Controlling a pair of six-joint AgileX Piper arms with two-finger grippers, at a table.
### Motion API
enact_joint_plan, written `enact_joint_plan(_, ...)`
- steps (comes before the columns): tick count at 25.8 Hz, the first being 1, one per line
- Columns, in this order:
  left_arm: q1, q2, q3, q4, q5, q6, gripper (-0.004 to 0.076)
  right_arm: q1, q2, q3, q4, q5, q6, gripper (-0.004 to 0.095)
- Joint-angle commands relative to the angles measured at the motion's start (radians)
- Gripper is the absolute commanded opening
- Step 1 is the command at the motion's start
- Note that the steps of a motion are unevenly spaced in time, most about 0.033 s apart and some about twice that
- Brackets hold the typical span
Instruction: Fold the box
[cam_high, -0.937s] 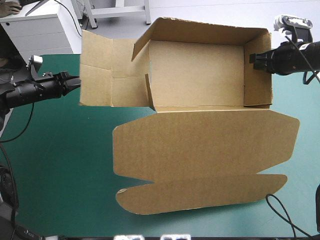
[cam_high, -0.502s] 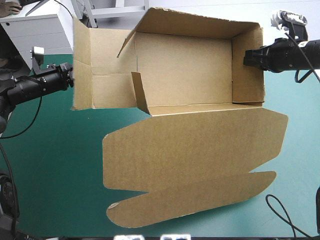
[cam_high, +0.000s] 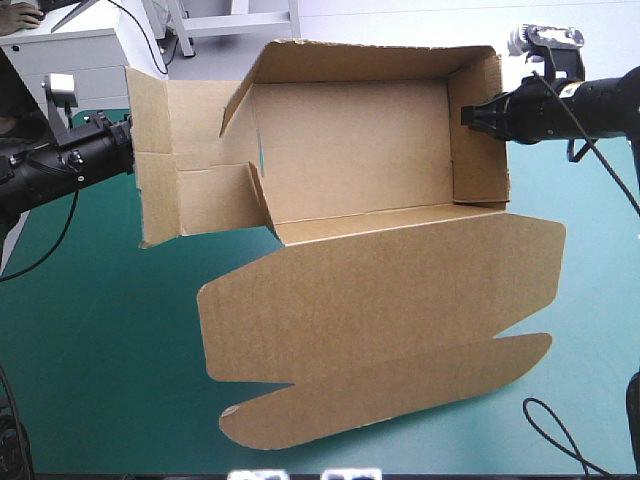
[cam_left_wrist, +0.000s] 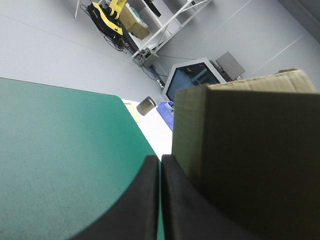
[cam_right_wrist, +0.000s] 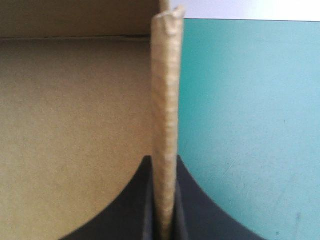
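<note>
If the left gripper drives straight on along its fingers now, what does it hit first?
Probably the box, at its left end flap: the high view puts the left gripper at its outer edge. The wrist view shows the board beside one finger, not dead ahead, so it may only graze.

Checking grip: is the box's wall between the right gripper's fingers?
Yes, an edge of the box stands pinched between the right gripper's black fingers.

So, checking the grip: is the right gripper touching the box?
Touching. Right wrist view: the right gripper clamps the box wall between its jaws.
</note>
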Motion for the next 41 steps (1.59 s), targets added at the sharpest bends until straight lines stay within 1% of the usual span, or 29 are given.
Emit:
enact_joint_plan(1, -0.022, -0.066, -0.024, -0.035, 0.081, -0.003, -0.0008, 0.021, -0.034, -0.027, 0.037, -0.103, 0.027, -0.0017)
enact_joint_plan(7, -0.088, -0.098, -0.024, 0.047, 0.081, -0.003, -0.0008, 0.06, 0.026, -0.027, 0.035, -0.115, 0.035, -0.0017)
enact_joint_plan(10, -0.092, -0.109, -0.024, 0.065, 0.081, 0.002, -0.0008, 0.099, 0.061, -0.026, 0.023, -0.15, 0.035, -0.0017)
enact_joint_plan(14, -0.092, -0.109, -0.024, 0.217, 0.08, -0.007, -0.0008, 0.155, 0.083, -0.026, 0.017, -0.207, 0.039, -0.0017)
enact_joint_plan(18, -0.098, -0.109, -0.024, 0.223, 0.08, -0.007, -0.0008, 0.188, 0.106, -0.026, 0.008, -0.236, 0.045, -0.0017)
enact_joint_plan(20, -0.098, -0.109, -0.024, 0.223, 0.08, -0.007, 0.0003, 0.213, 0.118, -0.026, -0.032, -0.245, 0.072, -0.0017)
enact_joint_plan(21, -0.098, -0.109, -0.024, 0.223, 0.08, -0.007, 0.0029, 0.225, 0.123, -0.026, -0.059, -0.253, 0.085, -0.0016)
enact_joint_plan(24, -0.098, -0.109, -0.024, 0.23, 0.08, -0.007, 0.0172, 0.262, 0.13, -0.026, -0.1, -0.276, 0.105, -0.0017)
enact_joint_plan(27, -0.098, -0.109, -0.024, 0.241, 0.08, -0.007, 0.0343, 0.28, 0.134, -0.026, -0.123, -0.294, 0.122, -0.0017)
enact_joint_plan(29, -0.098, -0.109, -0.024, 0.266, 0.08, -0.007, 0.0428, 0.287, 0.134, -0.026, -0.133, -0.302, 0.129, -0.0016)
enact_joint_plan(31, -0.098, -0.109, -0.024, 0.316, 0.08, -0.007, 0.0487, 0.295, 0.134, -0.026, -0.147, -0.312, 0.141, -0.0016)
enact_joint_plan(33, -0.098, -0.109, -0.024, 0.367, 0.073, -0.028, 0.0498, 0.298, 0.134, -0.026, -0.147, -0.312, 0.151, -0.0016)
enact_joint_plan(36, -0.098, -0.109, -0.024, 0.45, 0.038, -0.158, 0.0498, 0.316, 0.134, -0.026, -0.171, -0.314, 0.165, -0.0015)
enact_joint_plan(41, -0.104, -0.109, -0.024, 0.528, 0.033, -0.211, 0.0496, 0.367, 0.134, -0.026, -0.258, -0.33, 0.217, -0.0015)
